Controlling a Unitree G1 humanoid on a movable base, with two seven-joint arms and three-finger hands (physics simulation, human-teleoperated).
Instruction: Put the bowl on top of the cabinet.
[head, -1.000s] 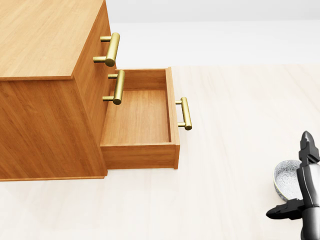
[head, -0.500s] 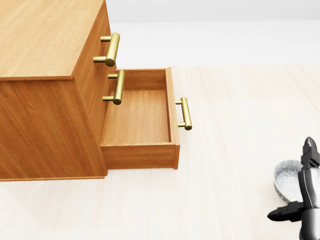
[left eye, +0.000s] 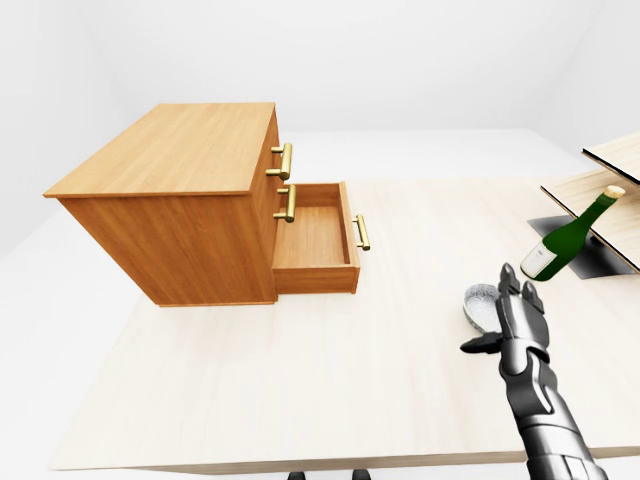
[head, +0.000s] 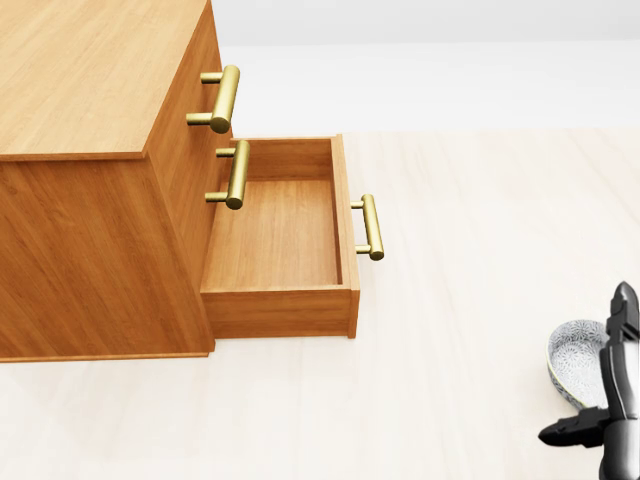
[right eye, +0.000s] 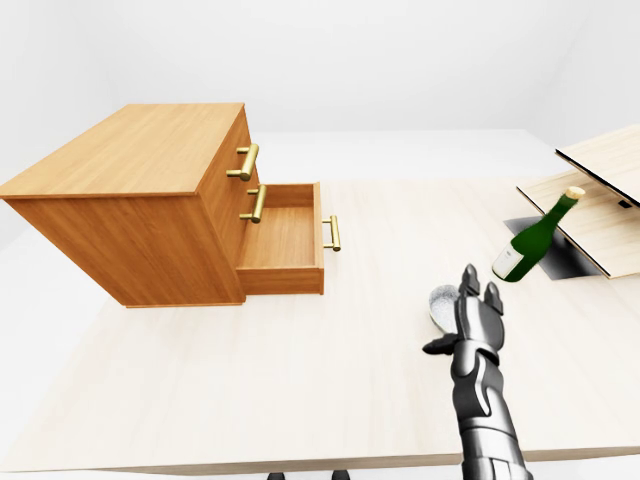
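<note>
right hand (left eye: 517, 318) half hides bowl (left eye: 480, 305)

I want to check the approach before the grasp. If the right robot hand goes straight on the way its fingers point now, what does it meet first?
Most likely the bowl: the right robot hand points up the left-eye view and the bowl lies just past its fingertips, partly hidden by them. Whether they already touch is unclear.
</note>
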